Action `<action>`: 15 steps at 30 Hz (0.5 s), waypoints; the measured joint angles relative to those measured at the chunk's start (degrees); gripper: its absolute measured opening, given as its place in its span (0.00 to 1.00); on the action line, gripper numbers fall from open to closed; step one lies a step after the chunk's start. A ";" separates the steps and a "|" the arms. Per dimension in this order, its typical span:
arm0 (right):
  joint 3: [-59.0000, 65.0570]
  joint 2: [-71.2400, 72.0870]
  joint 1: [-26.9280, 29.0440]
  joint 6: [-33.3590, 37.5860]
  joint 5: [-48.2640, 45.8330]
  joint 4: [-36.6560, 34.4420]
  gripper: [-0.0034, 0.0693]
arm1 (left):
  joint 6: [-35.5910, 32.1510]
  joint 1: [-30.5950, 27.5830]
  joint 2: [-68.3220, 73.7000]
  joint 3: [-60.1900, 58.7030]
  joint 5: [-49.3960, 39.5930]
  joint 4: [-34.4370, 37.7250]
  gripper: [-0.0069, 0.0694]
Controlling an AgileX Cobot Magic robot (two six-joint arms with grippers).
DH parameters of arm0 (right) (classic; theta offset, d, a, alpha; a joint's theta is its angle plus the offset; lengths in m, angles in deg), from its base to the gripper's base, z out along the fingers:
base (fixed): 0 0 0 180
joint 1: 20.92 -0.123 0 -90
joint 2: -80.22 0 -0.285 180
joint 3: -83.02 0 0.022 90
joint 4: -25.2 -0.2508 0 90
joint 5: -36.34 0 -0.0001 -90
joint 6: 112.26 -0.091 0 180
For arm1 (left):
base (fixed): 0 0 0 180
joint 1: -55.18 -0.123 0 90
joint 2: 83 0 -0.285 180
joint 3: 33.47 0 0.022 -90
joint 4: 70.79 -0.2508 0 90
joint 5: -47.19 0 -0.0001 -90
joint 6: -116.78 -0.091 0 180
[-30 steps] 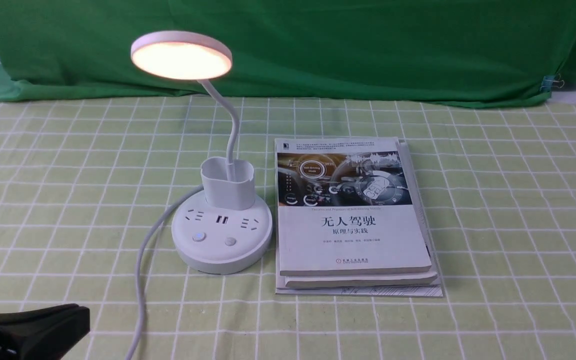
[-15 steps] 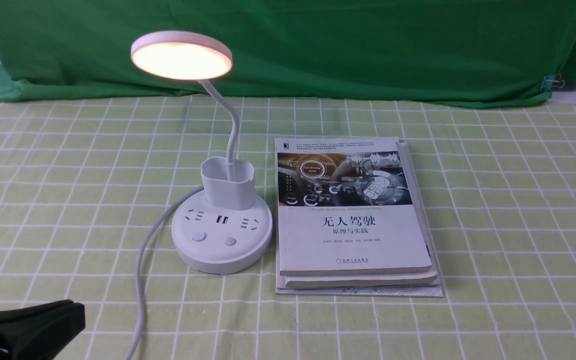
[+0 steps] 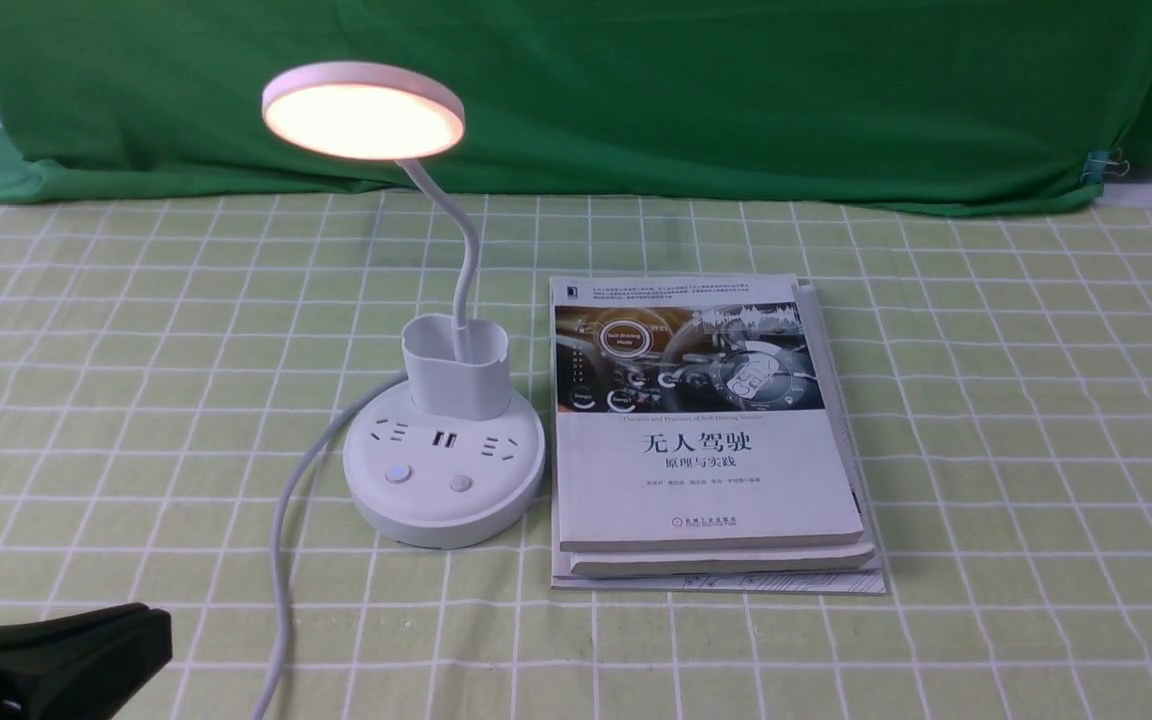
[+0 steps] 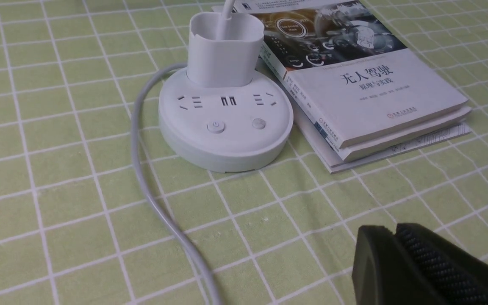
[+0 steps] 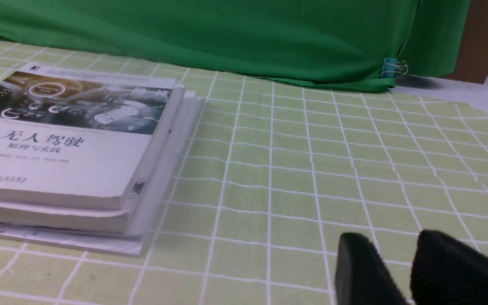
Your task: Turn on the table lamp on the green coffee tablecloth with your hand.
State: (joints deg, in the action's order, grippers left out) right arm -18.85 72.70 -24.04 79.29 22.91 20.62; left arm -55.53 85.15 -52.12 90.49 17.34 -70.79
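We found the table lamp standing on the green coffee tablecloth, its disc head glowing warm above the round base. Just right of the lamp a stack of books lay flat, its edge close beside the base. The white cord left the lamp behind its base and curved along the lamp's left toward the near edge. Our left gripper hung nearer us and left of the lamp, well apart from it, fingers pressed together with nothing between them. Our right gripper sat beyond the books from the lamp, fingers parted by a narrow gap, empty.
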 joint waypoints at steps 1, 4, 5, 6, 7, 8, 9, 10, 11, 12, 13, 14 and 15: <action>0.00 0.00 0.00 0.00 0.00 0.00 0.38 | 0.00 0.00 -0.06 -0.35 0.09 -0.83 0.12; 0.00 0.00 0.00 0.00 0.00 0.00 0.38 | 0.04 -1.17 -1.06 -1.85 0.74 -1.60 0.12; 0.00 0.00 0.00 0.00 0.00 0.00 0.38 | 0.07 -2.04 -2.04 -2.51 1.37 -1.69 0.12; 0.00 0.00 0.00 0.00 0.00 0.00 0.38 | 0.11 -2.57 -2.52 -2.81 1.76 -1.73 0.12; 0.00 0.00 0.00 0.00 0.00 0.00 0.38 | 0.11 -6.06 -5.23 -4.20 2.98 -1.73 0.12; 0.00 0.00 0.00 0.00 0.00 0.00 0.38 | 0.11 -8.21 -7.04 -5.16 3.47 -1.73 0.12; 0.00 0.00 0.00 0.00 0.00 0.00 0.38 | 0.11 -9.96 -8.57 -6.27 3.84 -1.73 0.12; 0.00 0.00 0.00 0.00 0.00 0.00 0.38 | 0.11 -12.53 -11.00 -7.83 4.12 -1.80 0.12; 0.00 0.00 0.00 0.00 0.00 0.00 0.38 | 0.11 -12.53 -11.42 -7.83 4.41 -1.80 0.12; 0.00 0.00 0.00 0.00 0.00 0.00 0.38 | 0.06 -15.39 -14.87 -10.37 6.21 -1.86 0.12; 0.00 0.00 0.00 0.00 0.00 0.00 0.38 | 0.06 -16.74 -16.67 -11.64 8.27 -1.86 0.12; 0.00 0.00 0.00 0.00 0.00 0.00 0.38 | -0.09 -17.37 -18.42 -12.85 9.66 -1.91 0.12; 0.00 0.00 0.00 0.00 0.00 0.00 0.38 | -0.15 -18.16 -20.47 -14.36 12.01 -1.91 0.12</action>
State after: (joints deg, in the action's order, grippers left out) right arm -18.85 72.70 -24.04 79.29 22.91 20.62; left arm -55.68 66.99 -72.59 76.13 29.35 -72.69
